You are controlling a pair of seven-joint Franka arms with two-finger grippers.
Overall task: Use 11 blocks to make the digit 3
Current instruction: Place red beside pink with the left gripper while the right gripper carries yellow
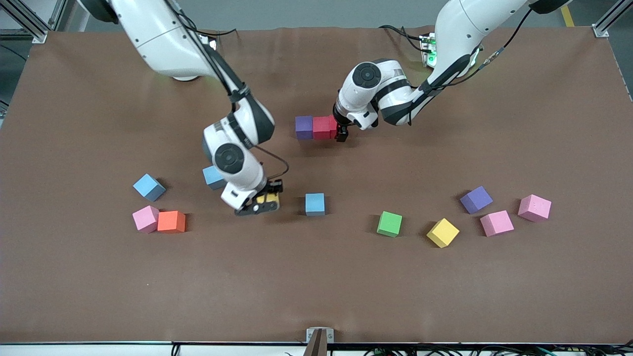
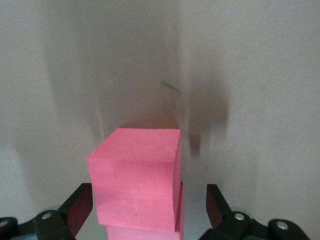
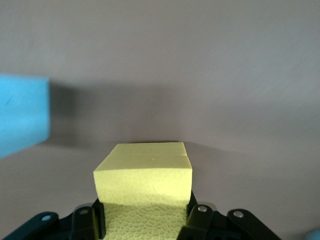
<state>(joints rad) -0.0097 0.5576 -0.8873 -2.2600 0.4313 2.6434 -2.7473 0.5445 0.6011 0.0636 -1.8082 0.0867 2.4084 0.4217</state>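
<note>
- The figure so far is three cubes in a row: two red blocks (image 1: 324, 127), then a purple block (image 1: 304, 127), mid-table, well up from the loose scatter; I take them as the start of one bar of the 3.
- The left gripper (image 1: 341, 133) sits at the outer red block's end toward the left arm. In the left wrist view its fingers (image 2: 216, 206) stand wide, clear of the block's (image 2: 137, 180) sides, holding nothing. I judge the block is simply set down flush with its neighbour.
- The right gripper (image 1: 264, 201) is closed on a yellow block (image 1: 268, 200), nearer the front camera than the red blocks and toward the right arm's end; its fingers (image 3: 196, 216) pinch the block's (image 3: 145, 182) sides.
- A light blue block (image 1: 315, 203) lies just beside that grasp, another (image 1: 212, 177) partly hidden by the right arm.
- Nearer the camera than the red blocks lie loose blue (image 1: 148, 187), pink (image 1: 145, 218) and orange (image 1: 171, 221) cubes toward the right arm's end.
- Toward the left arm's end: green (image 1: 389, 223), a second yellow cube (image 1: 442, 232), a second purple cube (image 1: 476, 199) and two pink ones (image 1: 497, 222) (image 1: 534, 207).
</note>
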